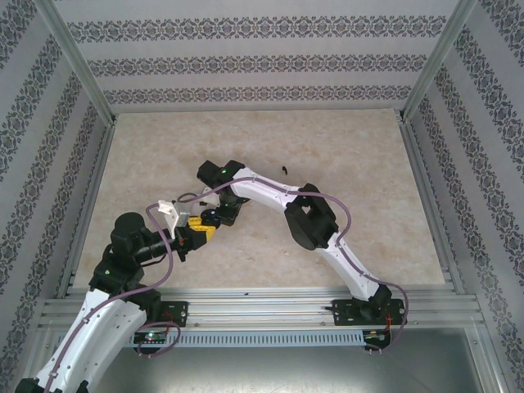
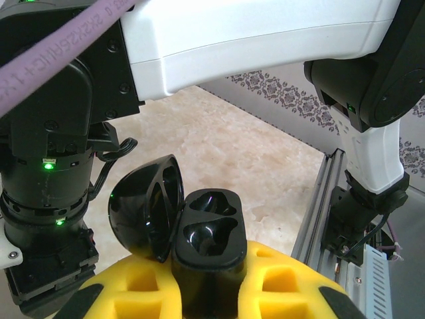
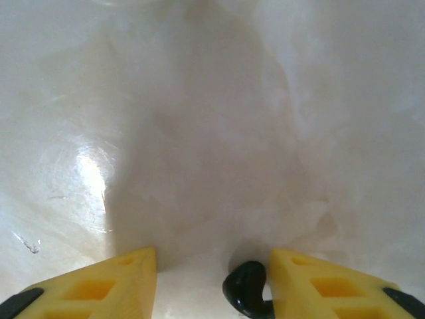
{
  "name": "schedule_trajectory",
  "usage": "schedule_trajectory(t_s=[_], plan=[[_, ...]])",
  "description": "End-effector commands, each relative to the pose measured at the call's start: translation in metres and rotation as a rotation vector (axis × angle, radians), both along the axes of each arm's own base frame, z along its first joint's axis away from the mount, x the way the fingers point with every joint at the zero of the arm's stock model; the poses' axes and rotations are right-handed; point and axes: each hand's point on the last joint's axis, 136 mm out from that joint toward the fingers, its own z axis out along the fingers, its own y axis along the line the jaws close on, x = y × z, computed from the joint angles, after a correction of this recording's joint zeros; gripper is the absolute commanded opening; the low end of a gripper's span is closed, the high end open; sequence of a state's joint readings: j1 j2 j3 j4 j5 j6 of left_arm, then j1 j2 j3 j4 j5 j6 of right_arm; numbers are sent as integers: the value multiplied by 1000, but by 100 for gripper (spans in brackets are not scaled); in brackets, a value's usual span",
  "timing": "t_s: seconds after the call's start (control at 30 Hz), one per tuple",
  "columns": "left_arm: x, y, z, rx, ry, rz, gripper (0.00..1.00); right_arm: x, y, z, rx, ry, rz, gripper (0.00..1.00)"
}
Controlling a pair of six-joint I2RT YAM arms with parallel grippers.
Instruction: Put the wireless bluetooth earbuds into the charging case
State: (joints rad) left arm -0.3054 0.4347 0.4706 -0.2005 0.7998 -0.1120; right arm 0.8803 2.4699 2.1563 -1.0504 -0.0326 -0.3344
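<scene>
Top view: both arms meet left of centre on the surface, with bare room toward 12 and 3 o'clock. A small dark item lies alone.

Left wrist: the left fingers clamp the black charging case. Its lid is open toward 9 o'clock and both wells are empty. The right arm overhangs at 12 o'clock.

Right wrist: the right fingers are spread wide, with a black earbud beside the 5 o'clock one.

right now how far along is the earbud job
Done: the charging case is open and clamped in the left gripper; both sockets look empty. In hand: the right gripper, open, straddles one black earbud lying on the table. Left: grip it, seat it, then the other one, possibly the dark speck farther back.
</scene>
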Motion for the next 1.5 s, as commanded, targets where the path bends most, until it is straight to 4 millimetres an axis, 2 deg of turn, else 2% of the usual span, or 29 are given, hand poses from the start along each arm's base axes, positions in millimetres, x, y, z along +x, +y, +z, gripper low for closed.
schedule_trajectory(t_s=[0.0,0.37,0.6,0.7,0.8,0.93,1.0,1.07,1.17,1.47], plan=[[4,1,9,-22,-33,8,0,5,-30,-4,-73,22,-66,42],[7,-2,15,-48,-32,3,0,7,-48,4,-5,110,-252,29],[10,-5,13,-58,-11,-15,0,8,-49,17,168,248,-458,25],[11,-6,13,-62,-9,-20,0,2,-49,24,265,324,-565,24],[13,-8,12,-71,-6,-24,0,-5,-47,31,376,396,-662,18],[17,-11,10,-88,9,-36,0,-9,-52,35,386,382,-700,16],[19,-12,10,-89,13,-38,0,-10,-53,36,349,317,-661,21],[19,-11,11,-85,8,-37,0,-9,-54,37,282,221,-591,33],[17,-10,10,-75,3,-32,0,-1,-49,40,223,113,-508,45],[10,-6,5,-55,-1,-17,0,23,-38,32,94,-20,-361,46]])
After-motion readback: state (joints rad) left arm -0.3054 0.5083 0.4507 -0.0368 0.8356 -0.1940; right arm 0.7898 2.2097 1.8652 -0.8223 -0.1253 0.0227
